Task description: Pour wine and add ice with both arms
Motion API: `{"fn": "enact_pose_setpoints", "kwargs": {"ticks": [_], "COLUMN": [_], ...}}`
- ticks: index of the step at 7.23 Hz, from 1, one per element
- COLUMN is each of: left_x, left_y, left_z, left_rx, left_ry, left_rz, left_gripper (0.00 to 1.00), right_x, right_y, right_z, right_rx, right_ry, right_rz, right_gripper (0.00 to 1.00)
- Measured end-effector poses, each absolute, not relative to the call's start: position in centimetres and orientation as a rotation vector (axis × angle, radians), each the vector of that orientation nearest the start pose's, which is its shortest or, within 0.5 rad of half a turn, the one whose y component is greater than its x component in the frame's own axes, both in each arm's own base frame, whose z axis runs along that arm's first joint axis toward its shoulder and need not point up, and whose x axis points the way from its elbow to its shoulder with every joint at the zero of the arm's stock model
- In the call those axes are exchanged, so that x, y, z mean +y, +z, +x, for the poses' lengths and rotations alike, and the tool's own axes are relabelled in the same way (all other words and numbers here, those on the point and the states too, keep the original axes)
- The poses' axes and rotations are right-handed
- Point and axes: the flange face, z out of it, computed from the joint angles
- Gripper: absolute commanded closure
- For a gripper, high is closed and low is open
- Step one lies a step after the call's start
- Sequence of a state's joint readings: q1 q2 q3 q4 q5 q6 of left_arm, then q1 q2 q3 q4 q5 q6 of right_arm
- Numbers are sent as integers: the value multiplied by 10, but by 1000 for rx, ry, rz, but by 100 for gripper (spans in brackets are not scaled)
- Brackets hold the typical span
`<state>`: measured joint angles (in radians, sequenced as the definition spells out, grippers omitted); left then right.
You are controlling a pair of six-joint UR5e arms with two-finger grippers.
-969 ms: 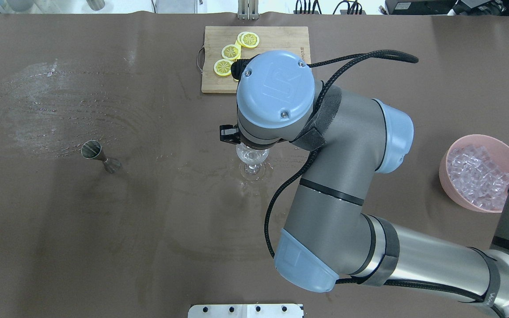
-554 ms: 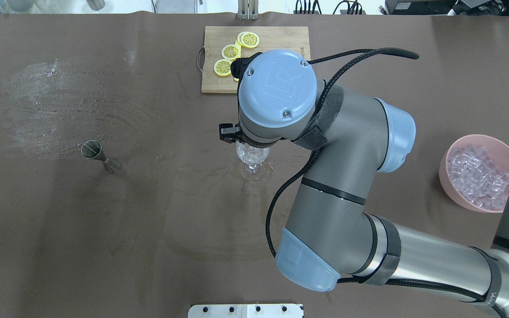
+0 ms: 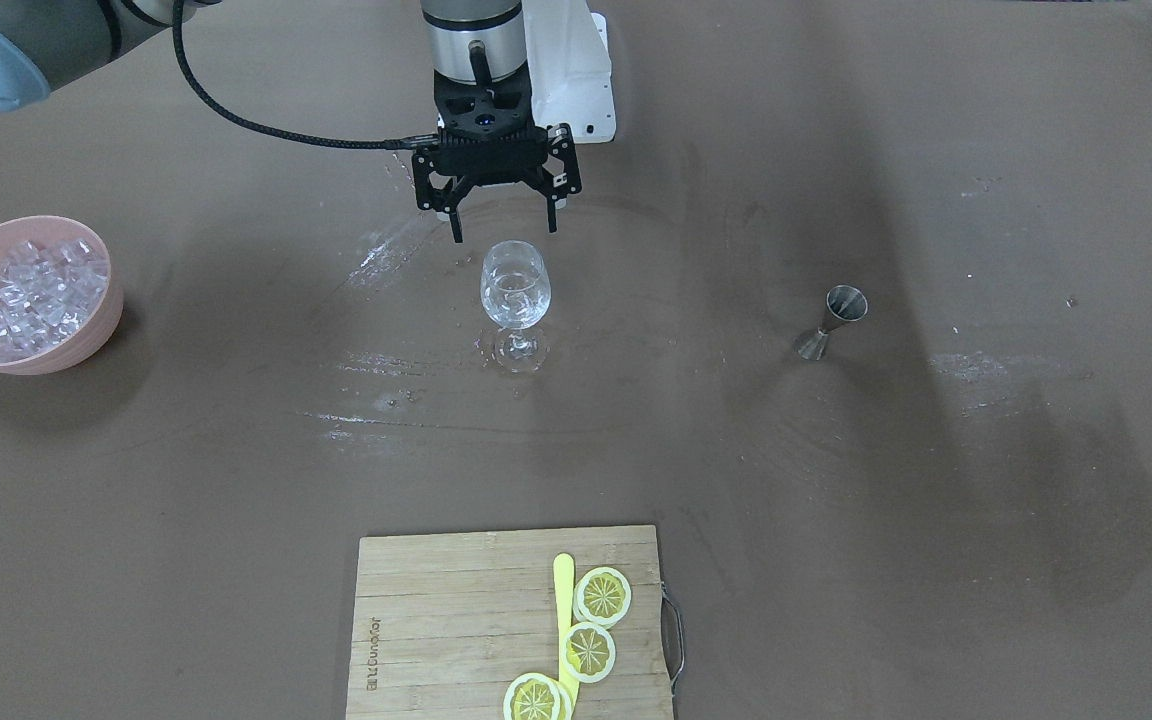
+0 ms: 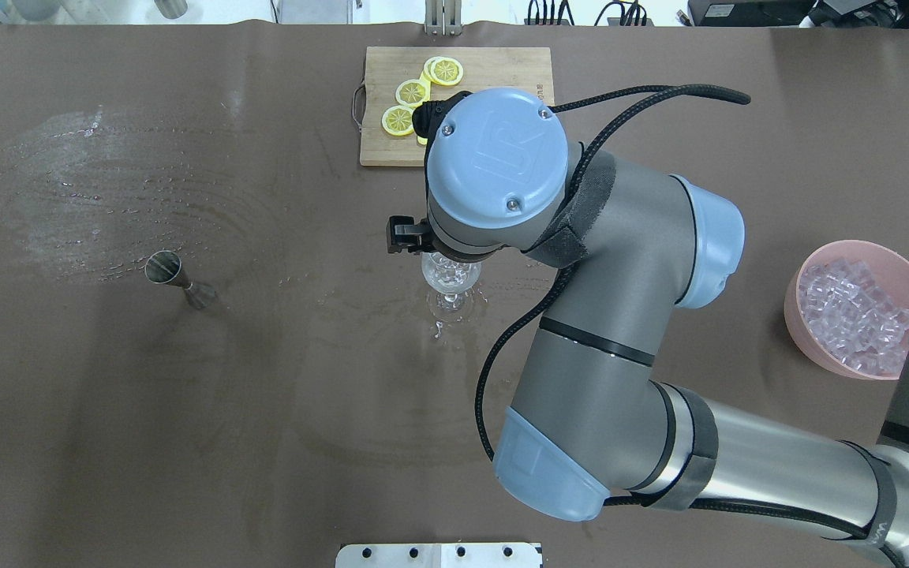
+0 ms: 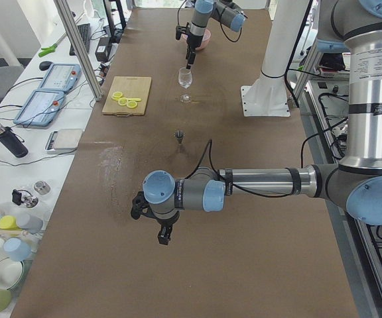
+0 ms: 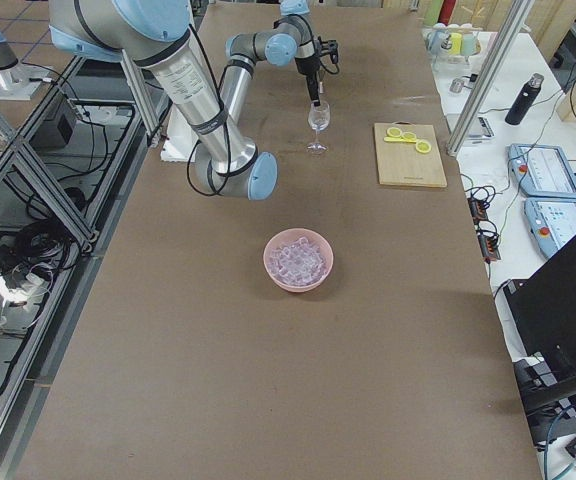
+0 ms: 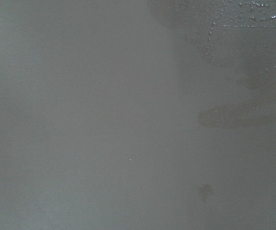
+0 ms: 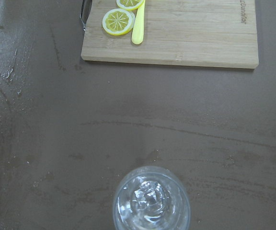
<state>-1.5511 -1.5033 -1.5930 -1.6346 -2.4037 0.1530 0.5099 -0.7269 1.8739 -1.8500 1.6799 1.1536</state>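
A clear wine glass stands mid-table with a few cubes of ice in its bowl. My right gripper hangs open just above and behind its rim, nothing between the fingers. From overhead the right wrist hides only a little of the glass. More ice fills a pink bowl on the robot's right side. Wine is out of view. My left gripper hovers low over bare table at the robot's left end; I cannot tell whether it is open or shut.
A steel jigger stands upright left of the glass. A bamboo cutting board with lemon slices and a yellow stick lies at the far edge. Water streaks mark the brown mat around the glass.
The right wrist has risen slightly. The glass, jigger and bowl have not moved.
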Motion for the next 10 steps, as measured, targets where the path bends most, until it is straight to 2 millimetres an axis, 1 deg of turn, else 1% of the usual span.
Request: {"fn": "enact_pose_setpoints", "kwargs": {"ticks": [1,2,3,4,5,6,7,8,9,10], "left_x": [-465,-465,-463,-459,-457,-457,-455,-454,-454,-454], "left_y": [667,661,654,649,644,639,634,632,630,630], "left_z": [-51,-52,-52,-53,-53,-54,-54,-55,-55,-55], "left_rx": [830,828,825,823,820,817,814,813,813,813], "left_ry": [170,172,176,179,182,185,187,189,189,190], "left_rz": [76,84,96,103,112,121,130,134,137,138], "left_gripper": [1,1,1,1,1,1,1,1,1,1], "right_x": [-414,-426,-449,-475,-503,-529,-552,-566,-572,-570], "right_y": [75,78,89,110,141,179,227,277,327,378], "right_z": [-476,-465,-442,-410,-370,-321,-266,-214,-164,-117], "right_rx": [-821,-818,-813,-805,-789,-771,-747,-718,-694,-684], "right_ry": [45,51,46,31,8,-26,-73,-128,-186,-238], "right_rz": [299,298,280,255,238,222,208,199,186,168], "right_gripper": [0,0,0,0,0,0,0,0,0,0]}}
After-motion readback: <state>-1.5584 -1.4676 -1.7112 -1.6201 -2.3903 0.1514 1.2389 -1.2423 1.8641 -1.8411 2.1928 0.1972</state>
